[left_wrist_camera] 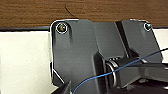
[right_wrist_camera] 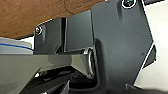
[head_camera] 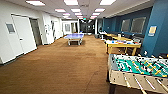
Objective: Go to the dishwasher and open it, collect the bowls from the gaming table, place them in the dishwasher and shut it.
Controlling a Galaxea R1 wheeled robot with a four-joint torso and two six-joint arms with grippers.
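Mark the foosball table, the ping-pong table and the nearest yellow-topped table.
foosball table (head_camera: 140, 65), head view, on the green field.
ping-pong table (head_camera: 74, 36), head view, on its blue top.
yellow-topped table (head_camera: 122, 44), head view, on its front edge.

You are looking down a long room, carpet floor stretching ahead. Foosball table sitting nearest, at your front right. Behind it, along the right wall, a table is standing with small items on it, too blurred to tell; more tables are lining up further back on that side. Ping-pong table is standing mid-room, well beyond, slightly left of centre. Double doors are sitting in the left wall, near you. Corridor opening lying at the far end, behind the ping-pong table
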